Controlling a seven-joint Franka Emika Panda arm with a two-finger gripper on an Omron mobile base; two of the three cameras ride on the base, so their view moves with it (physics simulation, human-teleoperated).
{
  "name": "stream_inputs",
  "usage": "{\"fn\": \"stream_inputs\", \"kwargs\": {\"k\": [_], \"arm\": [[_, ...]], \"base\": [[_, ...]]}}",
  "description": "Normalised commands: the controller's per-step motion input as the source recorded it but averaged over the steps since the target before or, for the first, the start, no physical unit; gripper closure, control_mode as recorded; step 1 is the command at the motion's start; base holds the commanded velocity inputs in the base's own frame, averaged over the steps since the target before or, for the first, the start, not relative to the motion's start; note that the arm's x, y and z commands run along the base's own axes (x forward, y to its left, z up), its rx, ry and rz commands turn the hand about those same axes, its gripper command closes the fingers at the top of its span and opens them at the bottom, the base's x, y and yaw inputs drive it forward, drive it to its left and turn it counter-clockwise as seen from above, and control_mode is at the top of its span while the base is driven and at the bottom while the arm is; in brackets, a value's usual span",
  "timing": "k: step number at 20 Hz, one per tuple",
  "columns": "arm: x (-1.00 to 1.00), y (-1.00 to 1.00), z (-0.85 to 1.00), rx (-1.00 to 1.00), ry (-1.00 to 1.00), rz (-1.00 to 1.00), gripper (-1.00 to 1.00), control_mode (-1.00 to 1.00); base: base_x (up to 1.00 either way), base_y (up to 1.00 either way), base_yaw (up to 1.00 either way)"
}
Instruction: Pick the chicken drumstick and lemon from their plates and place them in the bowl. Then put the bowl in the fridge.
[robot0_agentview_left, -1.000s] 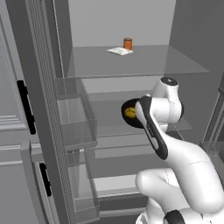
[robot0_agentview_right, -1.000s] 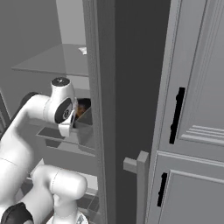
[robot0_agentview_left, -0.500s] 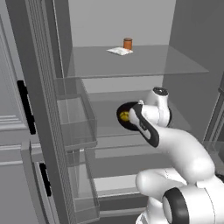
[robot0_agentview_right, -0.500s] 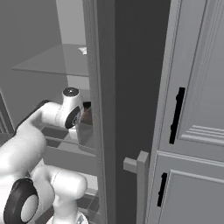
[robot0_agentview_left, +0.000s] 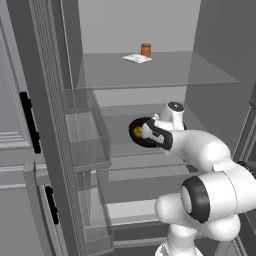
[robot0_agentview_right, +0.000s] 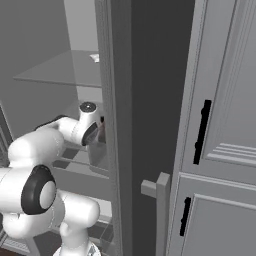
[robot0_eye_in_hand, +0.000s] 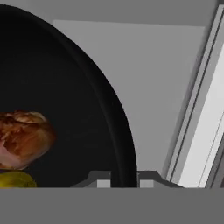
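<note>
**Gripper pinched on the black bowl's rim inside the fridge**

The two-finger gripper (robot0_eye_in_hand: 124, 180) stood nearly closed, its two small dark finger tips (robot0_eye_in_hand: 99, 179) set one on each side of the rim of the wide, shallow, glossy black bowl (robot0_eye_in_hand: 65, 109), pinching that thin edge. In the hand view only the tops of the tips showed, so the contact itself was hard to make out.

Inside the bowl lay the reddish-brown cooked chicken drumstick (robot0_eye_in_hand: 24, 138), cut off at the left edge, with its bone end out of sight. Just below it, touching or nearly so, sat the yellow-olive lemon (robot0_eye_in_hand: 15, 179), of which only a sliver showed.

From the left base view the bowl (robot0_agentview_left: 138, 131) was held above the middle glass shelf (robot0_agentview_left: 120, 145) of the tall grey fridge (robot0_agentview_left: 210, 45), half hidden behind the white arm's wrist, with the lemon (robot0_agentview_left: 137, 131) a yellow spot in it. On the upper glass shelf (robot0_agentview_left: 175, 72), well apart, stood a small brown jar (robot0_agentview_left: 146, 49) beside a flat white packet (robot0_agentview_left: 136, 58).

In the right base view the open fridge door's edge (robot0_agentview_right: 117, 125) covered the hand and bowl.
</note>
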Motion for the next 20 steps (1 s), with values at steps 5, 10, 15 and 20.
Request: {"fn": "stream_inputs", "kwargs": {"k": [5, 10, 15, 20], "arm": [[0.52, 0.0, -0.15, 0.0, -0.04, 0.0, 1.0, -1.0], [0.06, 0.02, -0.08, 0.0, -0.22, 0.0, 1.0, -1.0], [0.05, 0.02, 0.0, 0.0, -0.04, 0.0, -1.0, -1.0], [-0.02, 0.0, 0.13, 0.0, -0.08, 0.0, -1.0, -1.0]], "base": [[0.0, 0.0, 0.0], [0.0, 0.0, 0.0], [0.0, 0.0, 0.0], [0.0, 0.0, 0.0]]}}
